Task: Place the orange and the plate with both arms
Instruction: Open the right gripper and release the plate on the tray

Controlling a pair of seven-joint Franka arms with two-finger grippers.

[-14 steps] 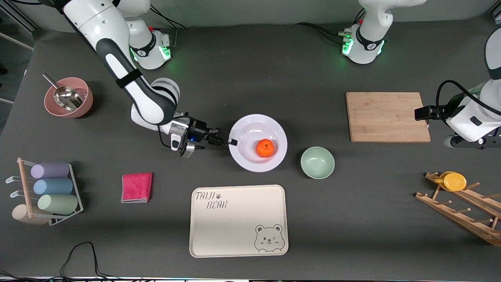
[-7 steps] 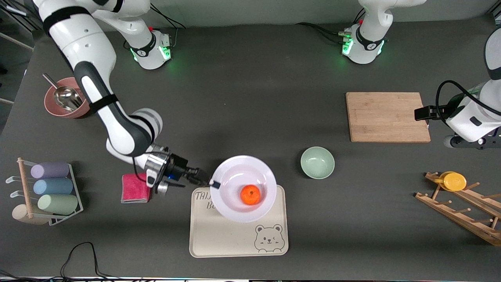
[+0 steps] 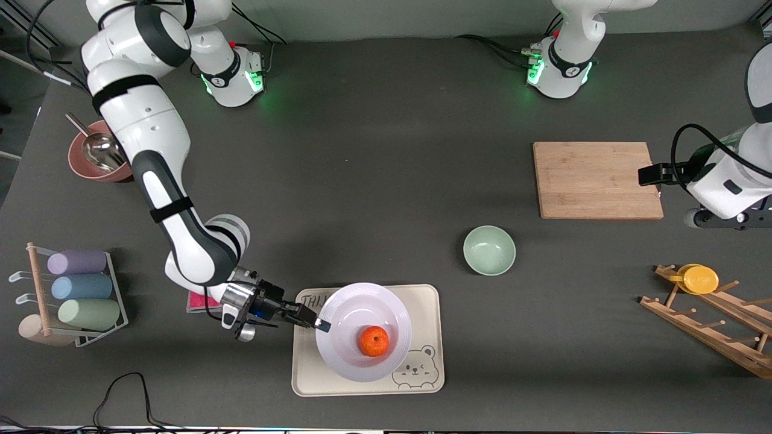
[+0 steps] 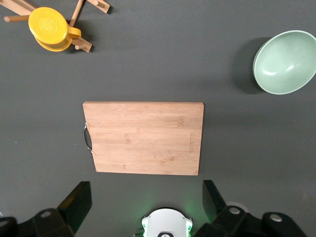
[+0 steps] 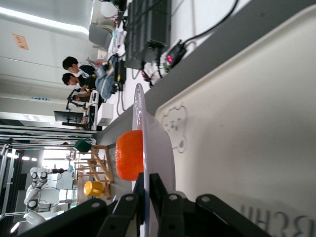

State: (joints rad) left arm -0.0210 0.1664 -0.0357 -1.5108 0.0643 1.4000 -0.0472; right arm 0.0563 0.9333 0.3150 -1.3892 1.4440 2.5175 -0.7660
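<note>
The pale lavender-white plate (image 3: pixel 356 313) hangs just above the cream bear tray (image 3: pixel 422 301), with the orange (image 3: pixel 374 340) lying in it. My right gripper (image 3: pixel 319 325) is shut on the plate's rim at the side toward the right arm's end of the table. In the right wrist view the plate (image 5: pixel 158 148) shows edge-on between the fingers (image 5: pixel 139 190), with the orange (image 5: pixel 129 154) on it and the tray (image 5: pixel 247 123) close under it. My left gripper (image 4: pixel 145 197) is open and empty, high over the table beside the wooden cutting board (image 3: pixel 597 179), where the left arm waits.
A mint-green bowl (image 3: pixel 489 250) stands farther from the front camera than the tray. A pink cloth (image 3: pixel 196 301) lies partly under the right arm. A rack of rolled cups (image 3: pixel 72 295), a pink bowl with a scoop (image 3: pixel 96 154) and a wooden rack with a yellow dish (image 3: pixel 699 280) stand at the table's ends.
My right gripper has carried the plate with the orange from the middle of the table toward the front camera, to over the bear tray. The left arm has not moved.
</note>
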